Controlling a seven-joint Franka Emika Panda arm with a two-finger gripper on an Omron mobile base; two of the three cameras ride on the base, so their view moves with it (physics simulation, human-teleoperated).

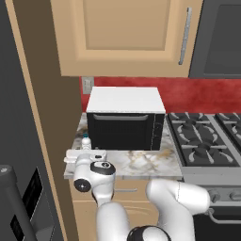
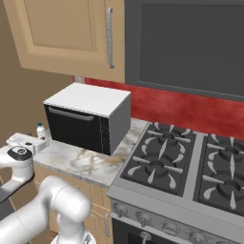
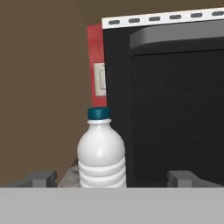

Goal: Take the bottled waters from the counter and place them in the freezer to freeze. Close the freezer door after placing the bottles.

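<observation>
A white ribbed bottled water with a blue cap stands on the marble counter, just left of the black oven, close to the tan side wall. It is small in the base views. My gripper is open and level with the bottle's lower body. Its fingertips stand wide to either side and touch nothing. From the base, the white hand hovers at the counter's front left corner, pointing at the bottle. The grey freezer fills the left edge.
The black-fronted, white-topped oven sits right beside the bottle. A black gas stovetop lies to the right, tan wall cabinets hang above. A dark bar handle and a dispenser recess show on the freezer's front.
</observation>
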